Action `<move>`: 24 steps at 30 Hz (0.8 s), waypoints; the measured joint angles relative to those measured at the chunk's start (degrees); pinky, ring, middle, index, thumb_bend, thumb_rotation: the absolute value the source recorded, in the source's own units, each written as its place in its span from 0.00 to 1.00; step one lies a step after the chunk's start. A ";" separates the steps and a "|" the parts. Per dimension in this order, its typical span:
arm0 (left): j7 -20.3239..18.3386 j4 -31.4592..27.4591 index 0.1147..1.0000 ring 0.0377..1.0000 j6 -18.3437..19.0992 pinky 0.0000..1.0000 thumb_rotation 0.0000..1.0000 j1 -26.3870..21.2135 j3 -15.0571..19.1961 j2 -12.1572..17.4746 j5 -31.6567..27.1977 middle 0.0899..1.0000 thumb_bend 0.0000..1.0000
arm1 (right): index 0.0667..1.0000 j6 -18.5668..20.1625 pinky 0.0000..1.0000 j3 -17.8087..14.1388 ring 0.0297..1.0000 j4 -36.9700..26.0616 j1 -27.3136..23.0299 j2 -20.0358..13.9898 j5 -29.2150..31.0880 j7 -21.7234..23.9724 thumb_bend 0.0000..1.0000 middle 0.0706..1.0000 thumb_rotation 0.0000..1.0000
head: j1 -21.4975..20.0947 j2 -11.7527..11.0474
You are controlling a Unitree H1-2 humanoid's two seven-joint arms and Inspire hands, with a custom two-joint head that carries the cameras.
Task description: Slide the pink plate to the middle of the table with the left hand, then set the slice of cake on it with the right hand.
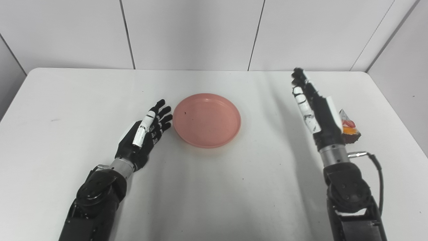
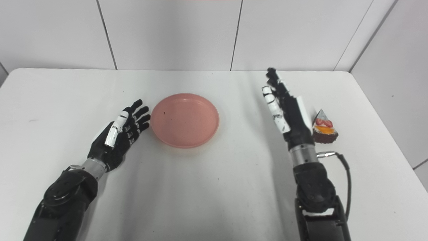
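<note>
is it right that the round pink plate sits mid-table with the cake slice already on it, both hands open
Not quite. The round pink plastic plate is bare. The right eye view shows the fruit-topped chocolate cake slice on the white table, beside the right hand. The left hand and the right are open.

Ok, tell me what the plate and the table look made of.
Plate: likely matte plastic or melamine, given its even pink colour, soft sheen and thin moulded rim. Table: smooth white top, perhaps laminate or painted board, showing faint scuffs and diffuse shadows; the exact material cannot be told.
</note>
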 measured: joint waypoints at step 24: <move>-7.65 7.93 0.95 0.95 -9.85 0.93 0.99 -0.34 1.59 2.33 -0.60 0.96 0.46 | 0.91 18.72 0.67 -2.12 0.82 -6.35 -3.60 -12.72 -38.46 10.67 0.98 0.91 0.67 | -11.78 -4.40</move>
